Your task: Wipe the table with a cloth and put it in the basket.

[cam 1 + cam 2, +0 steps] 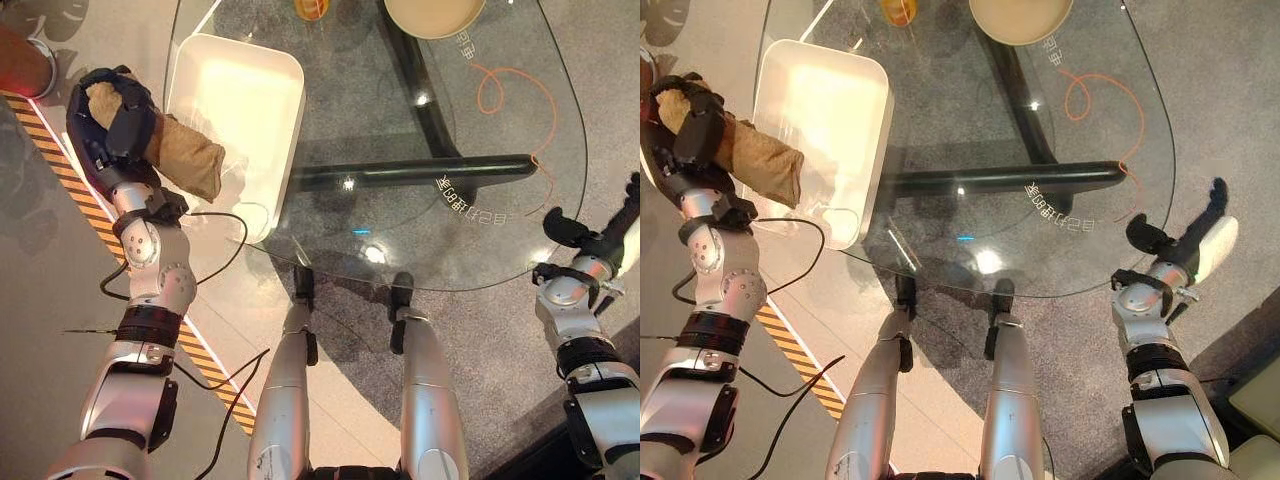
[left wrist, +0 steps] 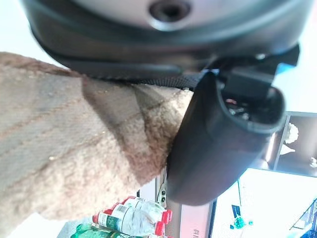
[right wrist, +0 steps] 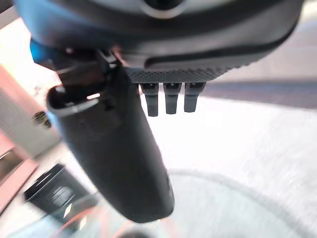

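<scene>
The bowl (image 1: 434,16) and an orange object (image 1: 311,8) are cut off by the top edge

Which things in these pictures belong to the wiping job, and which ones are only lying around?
Belonging to the job:
- brown cloth, gripped in the left hand
- white basket at the table's left edge
- glass table

Just lying about:
- beige bowl at the far edge
- orange line printed on the glass
- right hand, empty beside the table
</scene>
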